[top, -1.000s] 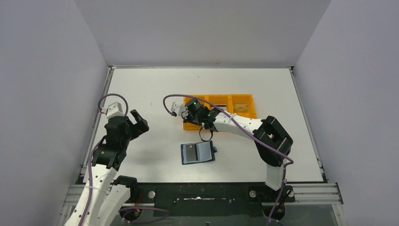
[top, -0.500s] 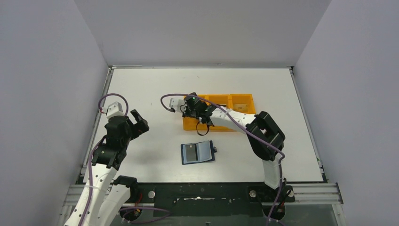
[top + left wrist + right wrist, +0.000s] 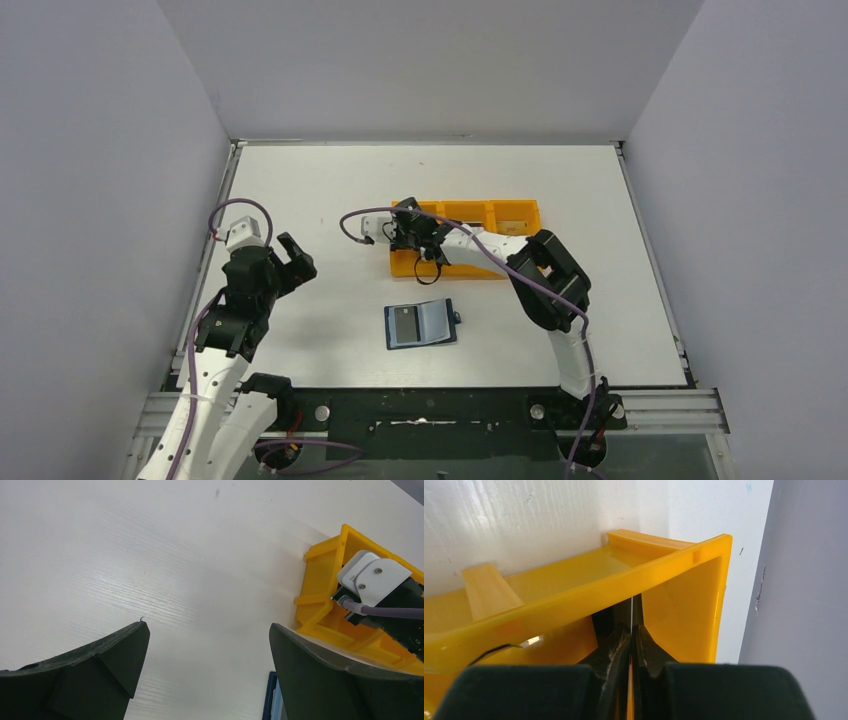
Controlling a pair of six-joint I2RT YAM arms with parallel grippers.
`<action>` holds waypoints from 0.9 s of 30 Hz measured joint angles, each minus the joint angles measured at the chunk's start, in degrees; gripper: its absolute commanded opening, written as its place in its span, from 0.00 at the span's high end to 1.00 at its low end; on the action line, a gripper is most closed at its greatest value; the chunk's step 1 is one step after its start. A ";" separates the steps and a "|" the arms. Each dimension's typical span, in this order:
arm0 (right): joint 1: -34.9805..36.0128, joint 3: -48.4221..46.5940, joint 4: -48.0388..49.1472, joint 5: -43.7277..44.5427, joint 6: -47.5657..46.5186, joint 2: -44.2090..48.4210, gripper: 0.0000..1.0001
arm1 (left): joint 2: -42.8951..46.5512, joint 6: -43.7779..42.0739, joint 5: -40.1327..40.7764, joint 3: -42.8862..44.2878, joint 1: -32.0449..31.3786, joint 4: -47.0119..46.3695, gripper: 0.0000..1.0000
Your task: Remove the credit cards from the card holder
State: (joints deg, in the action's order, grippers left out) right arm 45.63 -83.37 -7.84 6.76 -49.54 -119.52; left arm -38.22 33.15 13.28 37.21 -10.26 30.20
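Observation:
The card holder lies open on the table, dark navy with lighter blue inside; its left half shows a greyish card. Its edge shows in the left wrist view. My right gripper is down in the left compartment of the orange tray. In the right wrist view it is shut on a thin credit card, seen edge-on as a pale line. My left gripper is open and empty, left of the card holder, above bare table.
The orange tray has three compartments; a pale beige card lies in the right one. The right wrist camera and its purple cable hang over the tray's left end. White walls enclose the table.
The right arm has swung left and back, moving its gripper deeper over the tray's left compartment with the card still held. The left arm and the card holder have not moved.

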 measured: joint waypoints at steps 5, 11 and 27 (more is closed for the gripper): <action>-0.66 -0.20 1.11 -0.28 -1.55 -0.37 0.95 | 0.00 0.00 0.00 0.00 0.17 0.00 0.08; -1.29 -0.20 2.29 -1.07 -2.51 -1.14 0.84 | 0.00 0.00 0.00 0.00 0.26 0.00 0.07; -2.47 -0.15 2.21 -4.31 0.66 -1.75 0.58 | 0.00 0.00 -0.02 0.00 0.37 0.00 0.07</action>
State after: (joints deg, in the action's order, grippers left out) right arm 43.16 -83.53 -5.63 2.46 -48.88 -121.27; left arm -38.22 33.15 13.26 37.21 -9.89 30.20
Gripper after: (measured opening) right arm 0.404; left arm 0.924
